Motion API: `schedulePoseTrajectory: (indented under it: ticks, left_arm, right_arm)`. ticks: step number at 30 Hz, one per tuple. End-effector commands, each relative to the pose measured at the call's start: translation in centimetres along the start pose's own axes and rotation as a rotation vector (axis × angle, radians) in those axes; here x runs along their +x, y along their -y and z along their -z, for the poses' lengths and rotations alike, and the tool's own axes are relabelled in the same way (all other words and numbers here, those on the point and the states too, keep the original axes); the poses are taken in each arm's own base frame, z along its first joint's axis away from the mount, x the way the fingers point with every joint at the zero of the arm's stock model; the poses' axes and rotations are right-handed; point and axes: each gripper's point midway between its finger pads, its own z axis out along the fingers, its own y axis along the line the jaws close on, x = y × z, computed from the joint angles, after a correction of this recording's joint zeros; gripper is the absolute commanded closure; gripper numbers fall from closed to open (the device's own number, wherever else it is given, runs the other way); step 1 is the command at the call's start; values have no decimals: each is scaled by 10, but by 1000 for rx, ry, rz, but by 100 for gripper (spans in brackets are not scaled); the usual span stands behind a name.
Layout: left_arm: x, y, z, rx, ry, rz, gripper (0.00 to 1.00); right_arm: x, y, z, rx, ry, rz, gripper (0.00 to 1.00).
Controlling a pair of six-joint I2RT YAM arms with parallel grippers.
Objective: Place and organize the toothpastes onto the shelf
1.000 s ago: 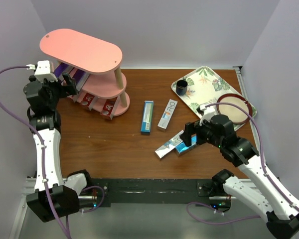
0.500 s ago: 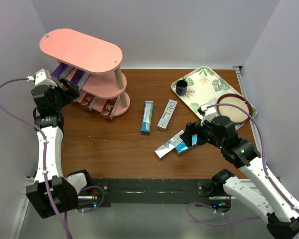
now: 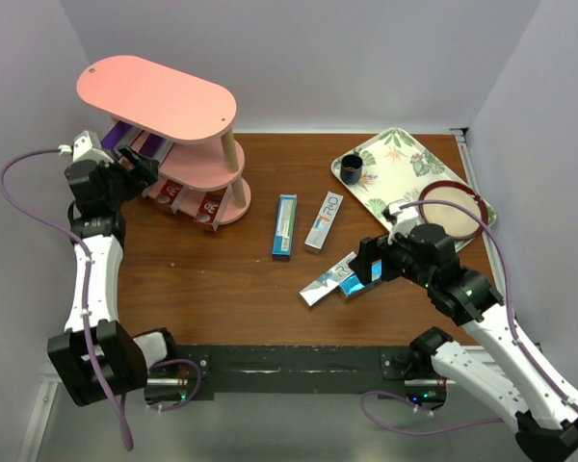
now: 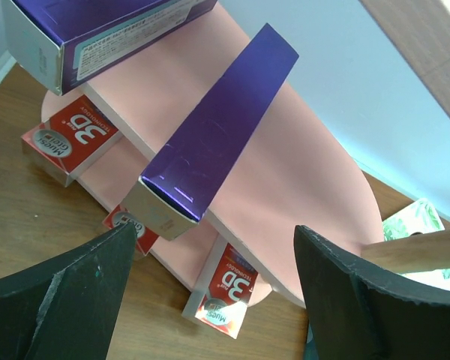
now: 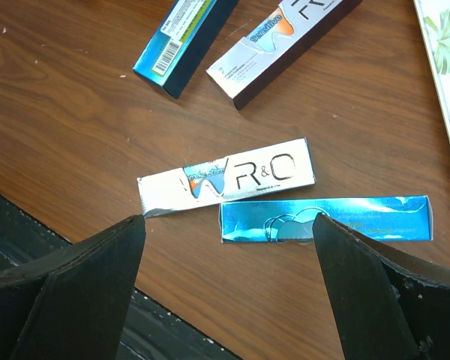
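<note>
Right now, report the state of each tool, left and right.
Left tool: open, holding nothing.
Right tool: open, holding nothing, over the silver-white cardboard carton and the glossy blue cardboard carton.

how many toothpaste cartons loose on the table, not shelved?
4. The teal carton and far silver-white carton lie side by side right of the shelf; the near silver-white carton and glossy blue carton lie nearer the arm bases. The right arm might hide more.
</note>
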Motion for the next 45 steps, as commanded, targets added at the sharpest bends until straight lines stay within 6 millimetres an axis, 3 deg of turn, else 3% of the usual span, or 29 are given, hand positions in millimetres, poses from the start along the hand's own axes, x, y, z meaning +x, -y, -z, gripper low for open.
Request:
schedulePoseTrajectory:
  ticks: [1,11,21,25,26,28,30,32,35,36,37,38,40,41,43,44,45]
  left_arm:
    - [-15,12,-12,61,44,10,9]
    - [-35,20,-27,87,73,5,9]
    - [-37,13,-38,59,57,-9,9]
    - [-39,14,-27,49,68,-42,6]
    - [-46,19,-18,53,97,-60,6]
    - [-39,10,-7,9,88,-85,4]
    - [-44,15,13,9,127,-117,3]
    - [-38,11,24,-6,137,-156,2]
    - [-22,22,41,10,108,-240,0]
    - [-3,32,41,42,65,-286,0]
    - [4,35,42,41,64,-310,0]
    - [15,54,47,99,61,-344,0]
    - [34,60,51,136,46,-384,0]
    - [43,77,59,192,44,-406,0]
    - [62,83,65,240,29,-450,0]
    - [68,95,75,294,44,-465,0]
    - [82,92,77,310,28,-484,0]
  right_arm:
    - [0,1,1,6,11,12,2]
    - [1,3,0,13,5,9,2]
    - [2,3,-1,15,1,10,2]
    - [2,3,-2,15,-1,7,2]
    - [1,3,-2,16,1,4,2]
    - [1,3,-3,18,-1,0,2]
    - [1,4,-3,26,-6,-10,1]
    - [2,6,-5,43,-17,-20,1]
    - [2,10,-10,74,-32,-51,1]
    - [-2,10,-10,80,-27,-59,1]
    - [-3,10,-12,87,-29,-68,1]
    - [-7,11,-17,102,-30,-95,1]
    - [-10,14,-25,133,-31,-131,2]
    - [-14,18,-32,167,-34,-167,1]
    - [-15,21,-41,200,-54,-194,1]
    - [-15,22,-51,220,-77,-213,1]
    - [-15,25,-56,241,-87,-224,1]
